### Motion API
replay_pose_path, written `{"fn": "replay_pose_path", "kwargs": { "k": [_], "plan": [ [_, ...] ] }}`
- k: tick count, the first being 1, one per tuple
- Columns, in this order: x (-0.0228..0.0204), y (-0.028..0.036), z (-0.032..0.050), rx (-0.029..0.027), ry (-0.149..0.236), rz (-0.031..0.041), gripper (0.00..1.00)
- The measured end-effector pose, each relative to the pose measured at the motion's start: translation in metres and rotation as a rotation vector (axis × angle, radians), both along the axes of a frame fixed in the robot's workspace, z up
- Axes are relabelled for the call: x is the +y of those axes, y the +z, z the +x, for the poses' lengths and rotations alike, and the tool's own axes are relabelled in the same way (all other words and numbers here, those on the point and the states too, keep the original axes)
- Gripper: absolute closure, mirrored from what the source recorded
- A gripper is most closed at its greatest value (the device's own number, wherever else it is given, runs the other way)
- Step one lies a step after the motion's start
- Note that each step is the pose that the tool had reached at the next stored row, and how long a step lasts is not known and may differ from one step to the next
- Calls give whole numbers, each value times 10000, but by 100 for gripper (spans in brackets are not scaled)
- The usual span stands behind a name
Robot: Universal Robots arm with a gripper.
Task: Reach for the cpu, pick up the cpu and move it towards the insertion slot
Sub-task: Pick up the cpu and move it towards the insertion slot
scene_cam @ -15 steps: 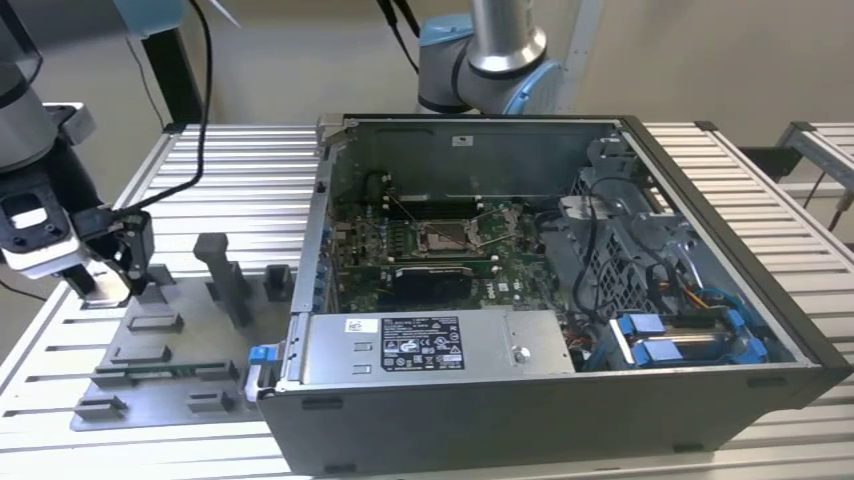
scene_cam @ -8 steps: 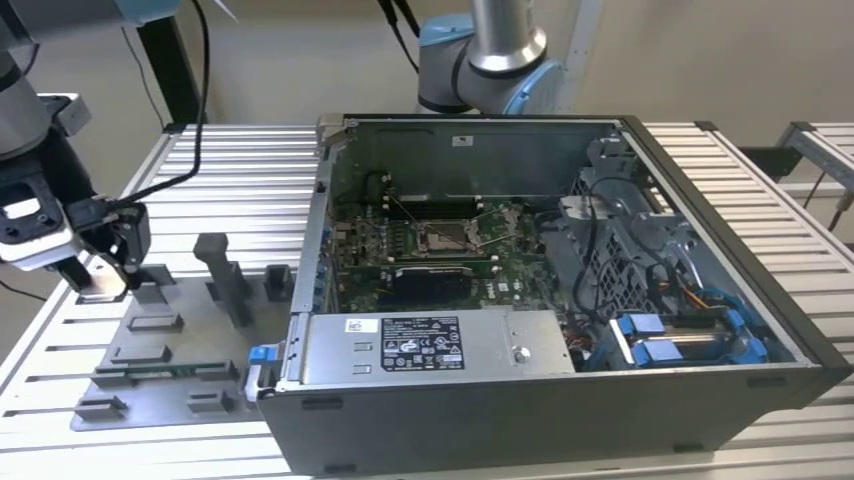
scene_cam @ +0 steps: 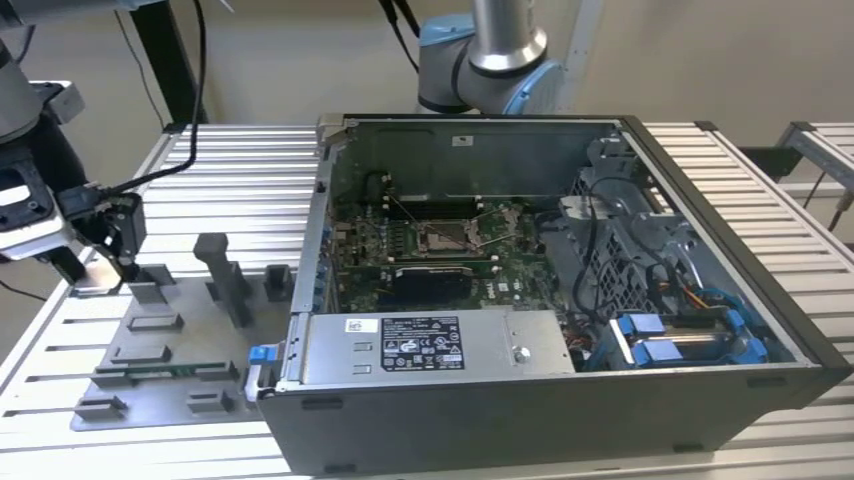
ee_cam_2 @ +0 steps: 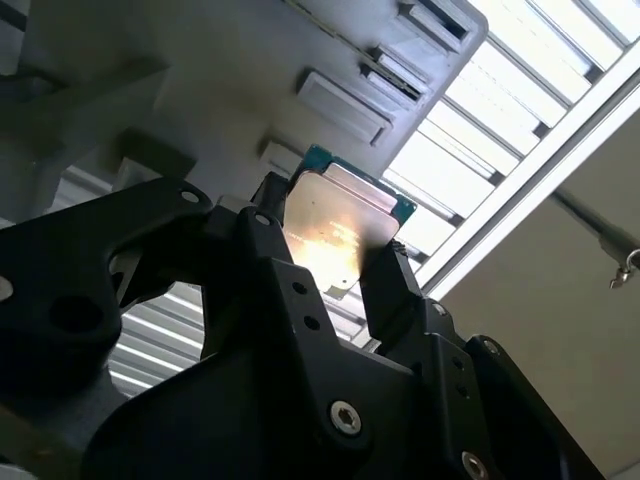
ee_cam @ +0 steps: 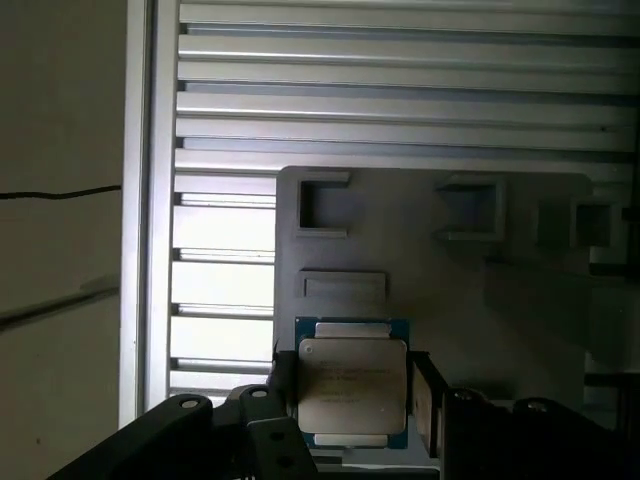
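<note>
The cpu (ee_cam: pixel 352 385) is sitting clamped between the fingers (ee_cam_2: pixel 392 300) of the gripper (ee_cam: pixel 352 392), over the grey plate (ee_cam: pixel 450 290). The exterior view is showing the insertion slot (scene_cam: pixel 447 236) well apart, inside the computer case (scene_cam: pixel 534 425), with the cpu too small to tell.

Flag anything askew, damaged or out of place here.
Nothing stands out. The cpu sits square between the fingers of the gripper, by the grey fixture plate. The insertion slot inside the open computer case shows nothing odd.
</note>
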State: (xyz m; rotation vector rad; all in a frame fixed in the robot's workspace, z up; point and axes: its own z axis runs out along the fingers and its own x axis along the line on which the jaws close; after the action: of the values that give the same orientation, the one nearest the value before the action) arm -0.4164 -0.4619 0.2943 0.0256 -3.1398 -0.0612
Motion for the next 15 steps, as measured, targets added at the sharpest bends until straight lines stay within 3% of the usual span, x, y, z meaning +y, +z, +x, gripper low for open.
{"fn": "replay_pose_path", "kwargs": {
  "k": [11, 15],
  "plan": [
    [0, 172, 0, 1, 1, -1, 100],
    [0, 180, -1, -3, 1, 2, 100]
  ]
}}
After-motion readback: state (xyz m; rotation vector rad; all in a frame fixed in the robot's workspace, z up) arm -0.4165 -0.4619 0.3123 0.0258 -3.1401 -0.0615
